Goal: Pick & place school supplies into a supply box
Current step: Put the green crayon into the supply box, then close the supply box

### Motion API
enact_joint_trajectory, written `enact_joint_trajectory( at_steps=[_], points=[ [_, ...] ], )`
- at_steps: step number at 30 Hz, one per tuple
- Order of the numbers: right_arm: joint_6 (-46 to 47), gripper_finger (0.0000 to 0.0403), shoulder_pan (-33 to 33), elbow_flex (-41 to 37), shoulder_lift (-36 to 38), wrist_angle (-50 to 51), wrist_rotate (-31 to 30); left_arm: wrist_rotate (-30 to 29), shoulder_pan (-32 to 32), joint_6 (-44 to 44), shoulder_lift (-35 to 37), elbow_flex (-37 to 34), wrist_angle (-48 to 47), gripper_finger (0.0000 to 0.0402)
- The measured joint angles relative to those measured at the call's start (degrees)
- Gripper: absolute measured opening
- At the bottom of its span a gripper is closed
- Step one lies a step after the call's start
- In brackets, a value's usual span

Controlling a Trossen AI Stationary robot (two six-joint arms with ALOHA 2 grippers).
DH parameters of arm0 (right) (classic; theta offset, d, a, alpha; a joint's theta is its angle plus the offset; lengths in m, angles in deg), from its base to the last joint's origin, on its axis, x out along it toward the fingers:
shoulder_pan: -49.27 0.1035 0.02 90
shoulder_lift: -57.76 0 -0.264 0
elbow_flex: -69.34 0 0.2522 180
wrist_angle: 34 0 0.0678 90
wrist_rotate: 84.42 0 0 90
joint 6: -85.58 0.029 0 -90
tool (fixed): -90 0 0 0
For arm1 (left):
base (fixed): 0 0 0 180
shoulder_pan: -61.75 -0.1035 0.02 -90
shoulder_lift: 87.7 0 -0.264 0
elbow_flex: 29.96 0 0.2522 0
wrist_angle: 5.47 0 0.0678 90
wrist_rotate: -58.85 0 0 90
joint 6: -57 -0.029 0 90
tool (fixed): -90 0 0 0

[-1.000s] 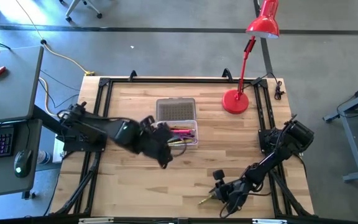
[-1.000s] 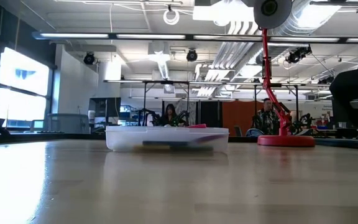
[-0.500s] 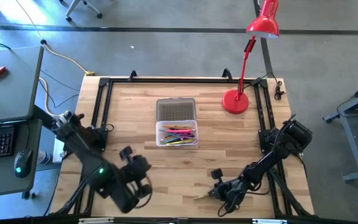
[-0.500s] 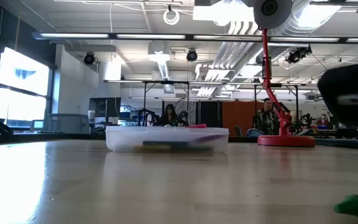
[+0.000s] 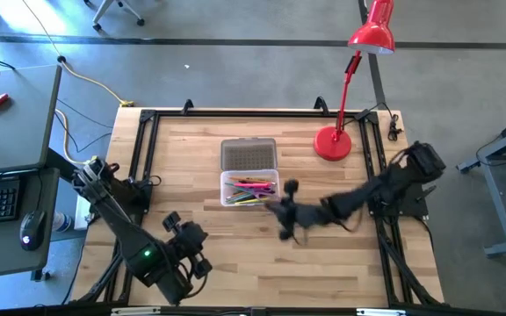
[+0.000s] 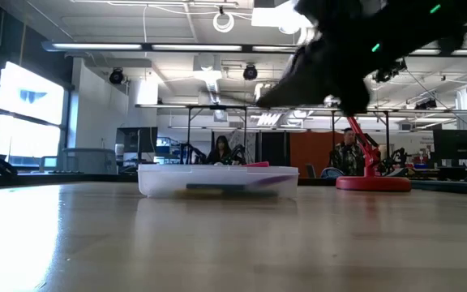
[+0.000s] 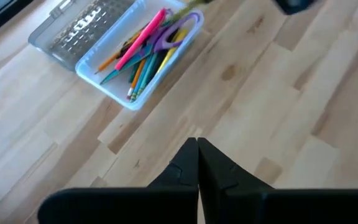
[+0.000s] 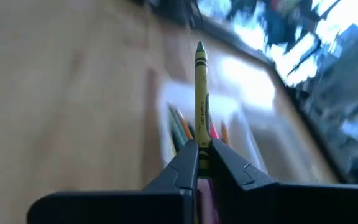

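Bare table [image 5: 235, 254] lies around the supply box [image 5: 250, 189]; the right gripper [image 5: 281, 213], jaws clamped on a yellow crayon [image 8: 200, 93], has swung beside it, while the left gripper [image 5: 183, 237], jaws together, has retreated to the near-left edge.

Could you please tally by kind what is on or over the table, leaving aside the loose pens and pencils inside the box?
Clear supply box: 1
Grey ribbed lid: 1
Purple-handled scissors: 1
Red desk lamp: 1
Yellow crayon, clamped in the jaws of the right gripper: 1
Total: 5
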Motion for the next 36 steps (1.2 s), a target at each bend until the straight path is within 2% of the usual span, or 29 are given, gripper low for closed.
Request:
enact_joint_trajectory(
  at_steps=[4,7,12,16,17,23,27,30,32,36],
  points=[
    [5.25,0.0013,-10.06,-0.07,-1.75,4.27,9.3,0.23,-1.98,-0.31,0.0,-0.02,0.17,0.0041],
    [6.74,0.0009,-14.64,-0.11,-2.68,6.35,12.44,0.74,-3.86,-0.41,-0.07,-0.02,0.35,0.0047],
    [6.81,0.0018,-17.81,-0.07,-2.73,5.4,14.23,6.57,-7.43,-1.85,-0.38,-0.54,4.07,0.0048],
    [6.22,0.0042,-19.14,-0.07,-2.73,6.91,23.09,7.18,-9.62,-8.25,-0.79,-4.47,10.08,0.0048],
    [5.82,0.0048,-19.13,-0.07,-2.73,7.29,23.59,7.21,-10.3,-9.52,-0.69,-5.78,12.75,0.0048],
    [2.32,0.0074,-18.98,-0.04,-2.73,7.4,18.93,7.99,-14.16,-14.02,-0.7,-13.51,24.55,0.0049],
    [0.79,0.0089,-19.91,-0.04,-2.7,5.42,7.46,9.81,-16.79,-16.77,-0.72,-18.31,31.79,0.0049],
    [3.36,0.0095,-22.12,-0.02,-2.7,4.09,0.5,10.92,-18.84,-19.12,-0.7,-22.07,37.87,0.0049],
    [5.81,0.0093,-24.54,-0.02,-2.24,3.68,0.89,10.94,-19.83,-21.37,-0.7,-24.33,41.63,0.0049],
    [9.46,0.0064,-31.35,-0.02,-1.4,-0.4,11.16,10.93,-20.27,-23.51,-0.7,-28.37,45.69,0.0047]
  ],
)
